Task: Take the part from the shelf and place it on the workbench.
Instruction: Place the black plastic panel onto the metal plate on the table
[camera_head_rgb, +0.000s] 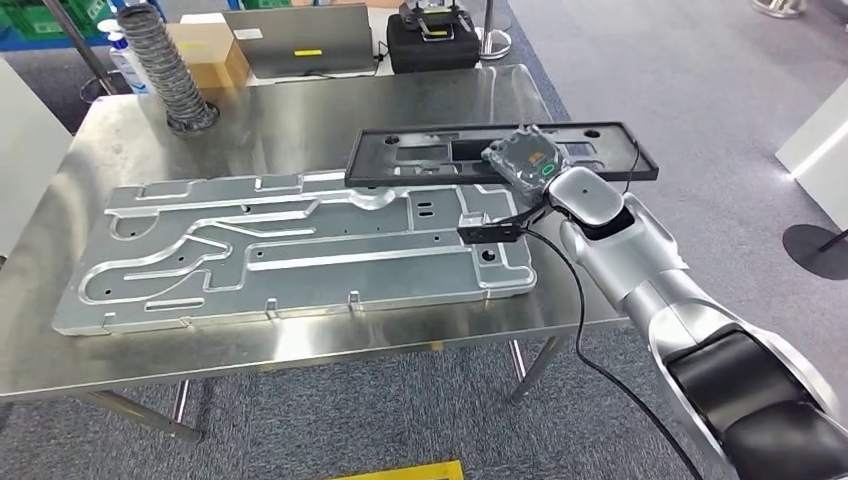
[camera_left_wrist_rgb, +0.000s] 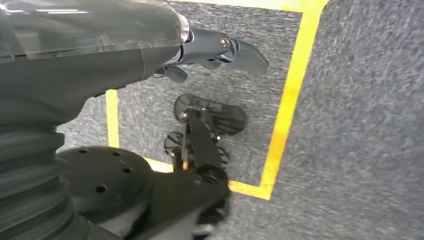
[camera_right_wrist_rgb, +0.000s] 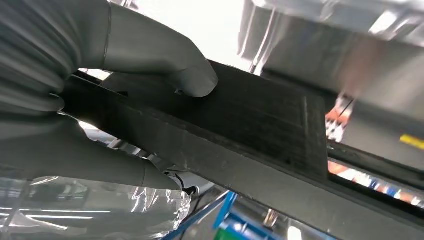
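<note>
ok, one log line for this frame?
right hand: grips flat black plastic frame part | part: above steel workbench | left hand: hanging, empty

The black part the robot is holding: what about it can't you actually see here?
- Head view: whether the black part touches the metal plate below; the angle hides any gap.
- Head view: the right hand hides some of the black part.
- Right wrist view: the part's far end is blurred and cut off.

We can see the right hand in the head view; it lies over the black part (camera_head_rgb: 420, 155). Past its thumb (camera_right_wrist_rgb: 192, 80), the part's far end runs off frame.
</note>
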